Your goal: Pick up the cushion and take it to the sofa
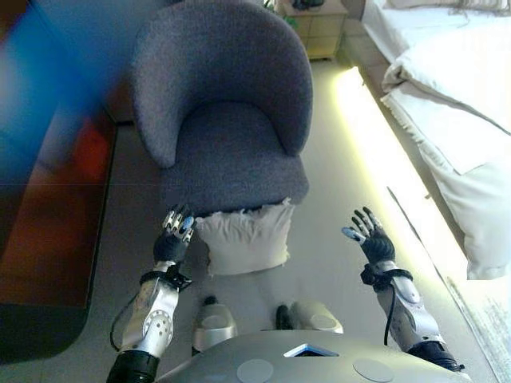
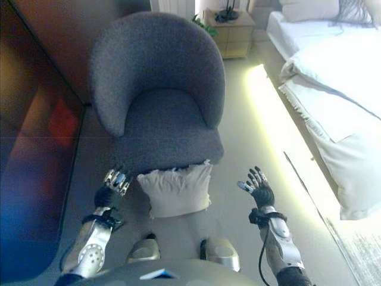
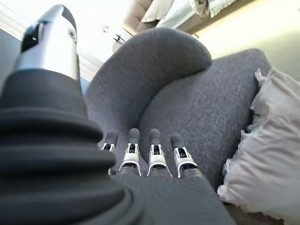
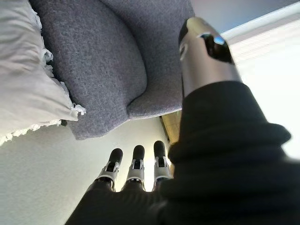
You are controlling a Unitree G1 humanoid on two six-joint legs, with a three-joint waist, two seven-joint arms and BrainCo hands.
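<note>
Left hand (image 1: 174, 233) with straight, empty fingers beside the white cushion (image 1: 243, 237); right hand (image 1: 369, 237) spread wide, well apart.
Leaning on the floor against the grey armchair (image 1: 223, 120), the cushion may slide or fold if only one hand closes in.

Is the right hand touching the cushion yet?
Apart. In the left eye view, bare floor lies between the open right hand and the cushion, which leans against the armchair.
</note>
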